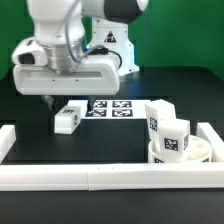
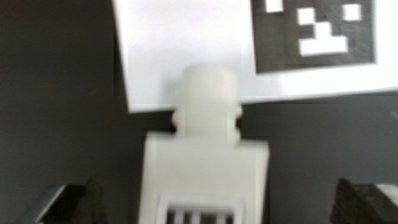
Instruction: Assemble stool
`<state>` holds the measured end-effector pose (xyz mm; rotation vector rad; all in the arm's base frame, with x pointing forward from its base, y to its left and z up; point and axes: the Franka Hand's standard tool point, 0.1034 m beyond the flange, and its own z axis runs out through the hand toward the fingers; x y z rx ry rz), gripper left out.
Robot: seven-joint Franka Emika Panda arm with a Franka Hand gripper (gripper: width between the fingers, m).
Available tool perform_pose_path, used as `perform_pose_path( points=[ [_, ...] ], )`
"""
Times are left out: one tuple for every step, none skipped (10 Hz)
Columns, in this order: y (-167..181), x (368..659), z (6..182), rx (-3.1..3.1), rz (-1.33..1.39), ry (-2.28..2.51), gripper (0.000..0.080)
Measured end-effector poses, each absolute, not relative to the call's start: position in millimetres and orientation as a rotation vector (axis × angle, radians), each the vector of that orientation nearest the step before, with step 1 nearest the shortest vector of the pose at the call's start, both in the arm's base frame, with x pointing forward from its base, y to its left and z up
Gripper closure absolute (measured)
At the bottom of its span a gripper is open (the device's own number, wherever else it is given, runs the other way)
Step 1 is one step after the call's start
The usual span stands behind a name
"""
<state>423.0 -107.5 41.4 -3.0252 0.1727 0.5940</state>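
A loose white stool leg [image 1: 68, 118] lies on the black table, and it fills the middle of the wrist view [image 2: 205, 160], its stubby peg end pointing at the marker board. My gripper [image 1: 52, 100] hangs just above it, open, with a fingertip [image 2: 80, 203] on each side of the leg and not touching it. The round dish-like seat [image 1: 180, 152] sits at the exterior view's right against the white rail, with two tagged legs [image 1: 160, 118] standing in it.
The marker board [image 1: 110, 106] lies flat just behind the loose leg, and it also shows in the wrist view [image 2: 196, 40]. A long white rail [image 1: 100, 176] runs along the front, with side rails at both ends.
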Motion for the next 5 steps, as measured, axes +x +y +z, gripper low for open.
perform_pose_path(
  points=[
    [-112,435,43.4,-2.987,0.719,0.159,0.0153],
    [-117,444,42.7,-2.951,0.820,0.163,0.0151],
    [-121,448,39.7,-2.920,0.901,0.168,0.0151],
    [-119,446,39.6,-2.897,0.967,0.162,0.0151],
    [-119,442,39.8,-2.858,1.059,0.173,0.0151]
  ],
)
